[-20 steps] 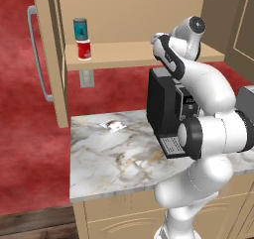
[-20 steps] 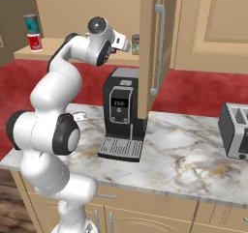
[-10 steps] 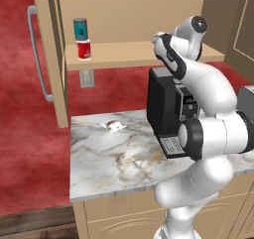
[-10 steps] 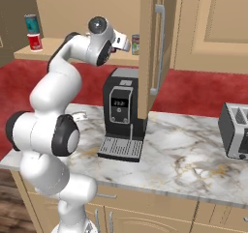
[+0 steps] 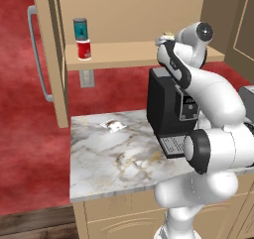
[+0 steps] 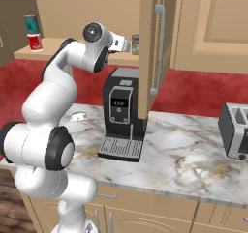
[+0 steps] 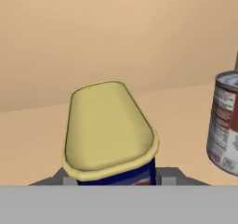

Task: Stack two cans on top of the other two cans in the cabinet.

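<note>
The hand [image 7: 116, 179] is grasping the dark blue can [image 7: 111, 135], its fingers [image 7: 168, 175] sitting at either side of the can's body, low against the shelf board of the cabinet [image 5: 139, 54]. The can's yellow top is filling the space just ahead of the hand. Just to the hand's right, the pale silvery can [image 7: 226, 121] is standing upright on the shelf, apart from the held one. Far off along the shelf, the teal can [image 5: 80, 28] is resting on top of the red can [image 5: 84, 49].

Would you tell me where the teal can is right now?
The teal can stands on top of the red can at the left end of the cabinet shelf, far from the gripper.
</note>
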Controlling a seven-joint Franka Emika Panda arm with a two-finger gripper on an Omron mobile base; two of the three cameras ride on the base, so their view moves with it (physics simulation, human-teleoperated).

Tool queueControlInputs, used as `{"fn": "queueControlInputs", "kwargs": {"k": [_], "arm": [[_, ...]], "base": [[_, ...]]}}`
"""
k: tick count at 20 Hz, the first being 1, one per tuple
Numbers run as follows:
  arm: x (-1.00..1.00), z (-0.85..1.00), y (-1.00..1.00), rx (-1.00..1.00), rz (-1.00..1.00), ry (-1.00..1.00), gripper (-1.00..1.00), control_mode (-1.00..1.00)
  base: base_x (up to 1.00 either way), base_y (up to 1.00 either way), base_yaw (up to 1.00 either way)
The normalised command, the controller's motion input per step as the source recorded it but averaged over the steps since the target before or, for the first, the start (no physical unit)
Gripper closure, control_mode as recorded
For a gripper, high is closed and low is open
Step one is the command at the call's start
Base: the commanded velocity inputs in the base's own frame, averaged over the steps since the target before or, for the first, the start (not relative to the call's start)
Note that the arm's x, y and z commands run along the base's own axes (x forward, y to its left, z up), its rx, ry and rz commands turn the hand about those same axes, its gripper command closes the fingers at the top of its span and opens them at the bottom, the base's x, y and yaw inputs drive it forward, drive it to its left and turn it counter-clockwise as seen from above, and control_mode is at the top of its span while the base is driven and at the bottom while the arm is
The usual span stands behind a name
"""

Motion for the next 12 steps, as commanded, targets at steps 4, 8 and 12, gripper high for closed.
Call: {"fn": "queueControlInputs", "kwargs": {"k": [4,8,12], "arm": [[-0.09,0.35,-0.01,-0.08,-0.08,0.00,1.00,-1.00],[-0.04,0.45,-0.01,-0.09,-0.10,0.02,1.00,-1.00],[-0.09,0.36,-0.01,-0.02,-0.11,0.06,1.00,-1.00]], "base": [[0.00,0.00,0.00],[0.00,0.00,0.00],[0.00,0.00,0.00]]}}
